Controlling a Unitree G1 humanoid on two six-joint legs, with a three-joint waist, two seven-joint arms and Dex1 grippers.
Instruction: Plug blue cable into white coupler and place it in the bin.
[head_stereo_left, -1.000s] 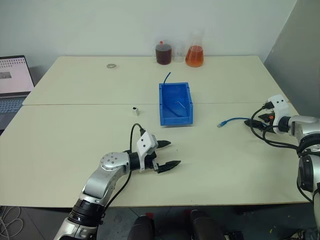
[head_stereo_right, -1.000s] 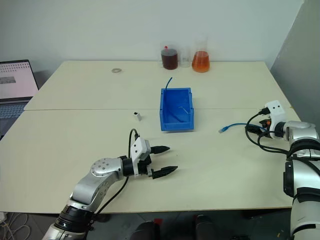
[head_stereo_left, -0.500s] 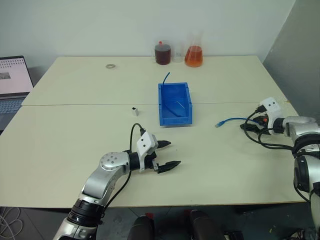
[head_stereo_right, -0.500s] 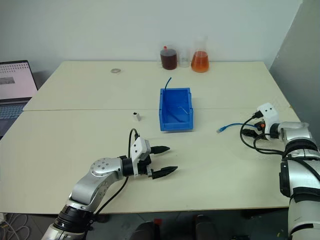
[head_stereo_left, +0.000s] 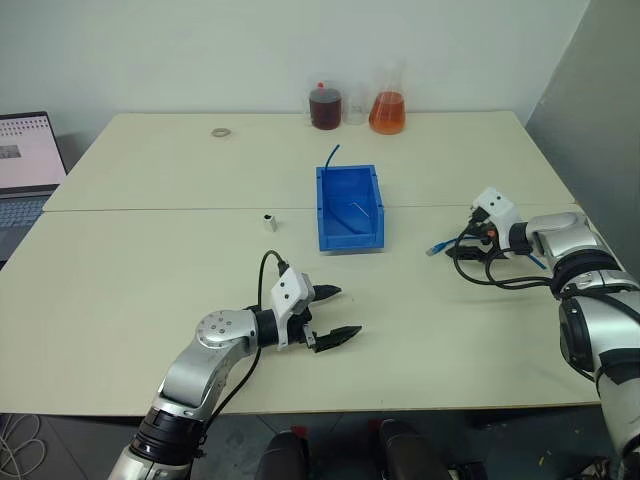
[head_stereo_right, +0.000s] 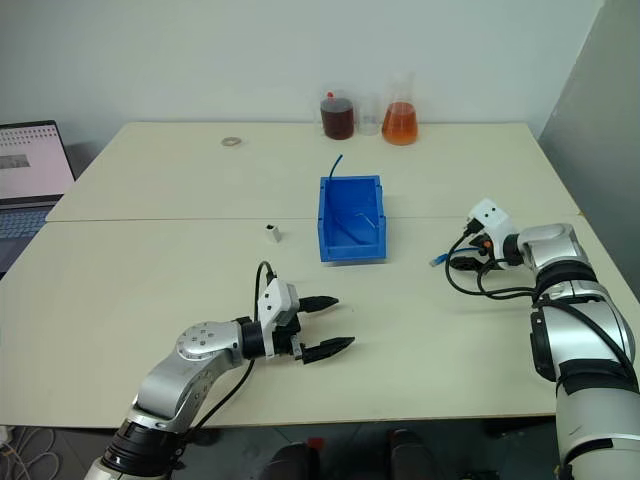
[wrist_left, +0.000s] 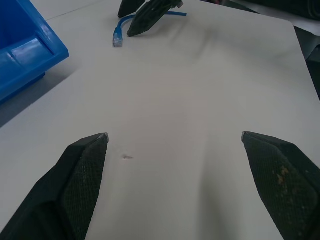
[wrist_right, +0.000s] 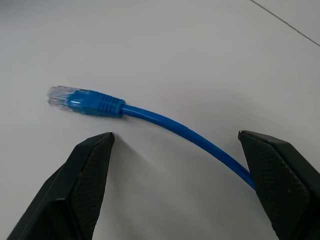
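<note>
The blue cable (wrist_right: 150, 117) lies on the table to the right of the bin, its clear plug (head_stereo_left: 432, 248) pointing toward the bin. My right gripper (head_stereo_left: 458, 252) hovers open just over the cable's plug end. In the right wrist view the cable runs between its two fingers without touching them. The blue bin (head_stereo_left: 322, 210) stands mid-table. The white coupler (head_stereo_left: 269, 220) sits alone to the bin's left. Near the table's front, my left gripper (head_stereo_left: 345, 312) is open and holds nothing, well short of the coupler and the bin.
A dark-liquid jar (head_stereo_left: 326, 107), a small clear beaker (head_stereo_left: 355, 112) and an orange flask (head_stereo_left: 388, 110) stand at the table's far edge. A metal ring (head_stereo_left: 221, 131) lies back left, and a laptop (head_stereo_left: 25, 160) sits off to the left. A dark-blue wire stub (head_stereo_left: 331, 156) rises at the bin's far edge.
My right gripper has swung left along the cable and now hangs over its plug end. The left gripper, coupler and bin have stayed put.
</note>
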